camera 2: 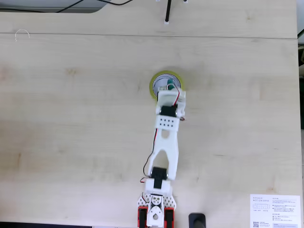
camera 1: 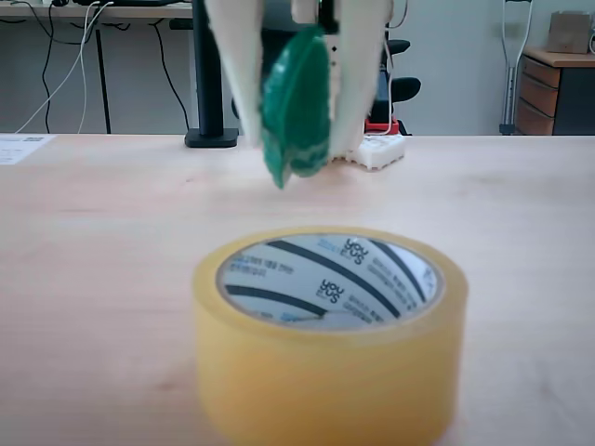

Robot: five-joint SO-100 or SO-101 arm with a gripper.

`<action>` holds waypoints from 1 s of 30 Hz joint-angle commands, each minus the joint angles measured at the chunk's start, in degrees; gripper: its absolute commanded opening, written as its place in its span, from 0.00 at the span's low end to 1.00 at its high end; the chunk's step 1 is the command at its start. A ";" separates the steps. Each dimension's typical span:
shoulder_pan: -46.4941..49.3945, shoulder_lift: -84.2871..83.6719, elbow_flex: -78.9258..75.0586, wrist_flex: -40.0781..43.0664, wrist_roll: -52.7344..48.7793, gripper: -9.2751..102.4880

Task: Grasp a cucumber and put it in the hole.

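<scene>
On the counter (camera 2: pixel 71 118) we have the roll (camera 1: pixel 330 372) standing flat, its hole (camera 1: pixel 327 283) facing up. Our tool (camera 1: pixel 297 139) is clamped on the cucumber (camera 1: pixel 296 107), which hangs above the roll; seen from above, the cucumber (camera 2: pixel 170 86) sits over the hole's middle, slightly right. We judge we should nudge left to centre it, lower until the tip enters, then release so it cannot catch the rim.

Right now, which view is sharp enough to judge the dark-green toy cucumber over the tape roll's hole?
In the low fixed view the dark-green glossy cucumber and white gripper are blurred, the yellowish-tan tape roll soft; in the top-down fixed view the focus is crisper, but the cucumber is tiny above the hole.
</scene>
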 commanded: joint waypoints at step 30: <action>-1.85 -4.22 -12.13 -1.05 0.62 0.54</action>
